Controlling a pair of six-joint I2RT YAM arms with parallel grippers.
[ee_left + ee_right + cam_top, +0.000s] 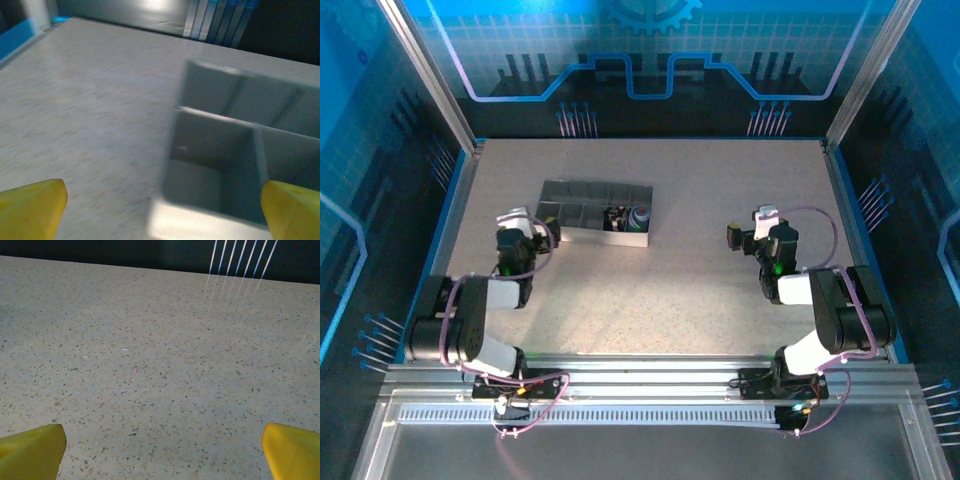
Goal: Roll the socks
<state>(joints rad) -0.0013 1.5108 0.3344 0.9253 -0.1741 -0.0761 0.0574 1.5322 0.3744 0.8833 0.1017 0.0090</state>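
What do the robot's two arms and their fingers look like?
The left arm and the right arm are built of rounded black and white segments. A thin purple cable loops along each. The left fingers and the right fingers are bright yellow wedges with blunt tips.

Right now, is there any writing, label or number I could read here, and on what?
None readable.
The back wall bears only a gear drawing and lines, no letters.
The tray and the socks show no text; any marks are too small to tell.
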